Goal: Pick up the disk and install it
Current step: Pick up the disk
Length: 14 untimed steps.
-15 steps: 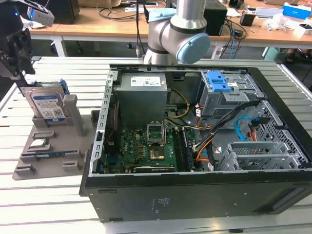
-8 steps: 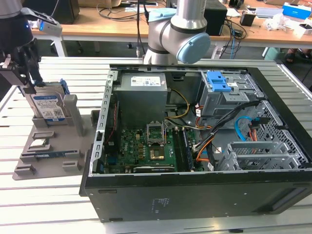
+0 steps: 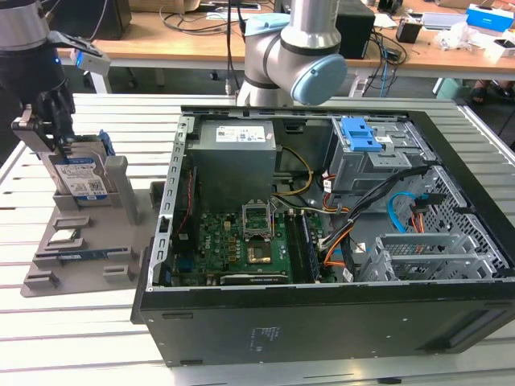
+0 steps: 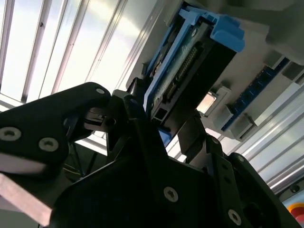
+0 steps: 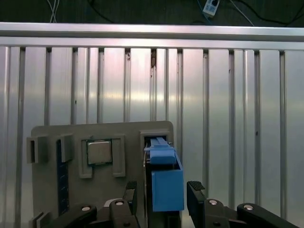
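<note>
On the worktop's edge at the exterior view's left, the black two-fingered gripper [image 3: 55,129] straddles the upright disk, jaws parted and seemingly unclamped. This flat silver metal disk with its blue plastic bracket [image 3: 80,178] stands in a grey plastic holder [image 3: 88,269], top edge exposed for grasping. The open black metal computer case [image 3: 322,322] lies alongside.

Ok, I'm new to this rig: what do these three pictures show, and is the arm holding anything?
It is one robot arm with a black gripper at its end. The exterior view looks on from off the arm; both wrist views come from cameras riding near the gripper. On the slatted table lie an open computer case and, at the exterior view's left, a grey holder. The disk, with its blue bracket, stands on edge in that holder; a small square chip sits in another pocket. The gripper is at the disk's top, but whether it has clamped it cannot be told.
</note>
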Motion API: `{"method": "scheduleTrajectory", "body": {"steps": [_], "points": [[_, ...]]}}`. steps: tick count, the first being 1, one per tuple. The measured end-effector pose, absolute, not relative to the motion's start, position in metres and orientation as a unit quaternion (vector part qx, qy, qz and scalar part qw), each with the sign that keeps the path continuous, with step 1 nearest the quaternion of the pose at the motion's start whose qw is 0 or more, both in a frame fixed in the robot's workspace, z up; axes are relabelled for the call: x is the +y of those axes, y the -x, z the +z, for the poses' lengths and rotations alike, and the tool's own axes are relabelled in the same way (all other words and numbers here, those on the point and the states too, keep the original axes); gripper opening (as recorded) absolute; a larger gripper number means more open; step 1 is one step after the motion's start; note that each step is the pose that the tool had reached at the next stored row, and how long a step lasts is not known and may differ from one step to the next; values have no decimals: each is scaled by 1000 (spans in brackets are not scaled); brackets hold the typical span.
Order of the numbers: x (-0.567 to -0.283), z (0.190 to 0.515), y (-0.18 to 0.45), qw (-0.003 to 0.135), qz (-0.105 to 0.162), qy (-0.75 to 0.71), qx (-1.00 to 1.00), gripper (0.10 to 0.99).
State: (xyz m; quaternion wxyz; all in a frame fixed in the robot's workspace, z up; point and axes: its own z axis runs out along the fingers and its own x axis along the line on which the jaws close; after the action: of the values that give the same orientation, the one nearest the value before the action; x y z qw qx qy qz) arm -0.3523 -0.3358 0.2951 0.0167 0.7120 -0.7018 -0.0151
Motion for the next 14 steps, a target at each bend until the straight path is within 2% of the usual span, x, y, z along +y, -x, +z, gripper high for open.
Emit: {"method": "scheduleTrajectory", "body": {"steps": [11,12,14], "points": [[-335,288,351,17,-15,-713,-701,541],[-335,288,351,17,-15,-713,-701,525],[-335,288,351,17,-15,-713,-701,396]]}}
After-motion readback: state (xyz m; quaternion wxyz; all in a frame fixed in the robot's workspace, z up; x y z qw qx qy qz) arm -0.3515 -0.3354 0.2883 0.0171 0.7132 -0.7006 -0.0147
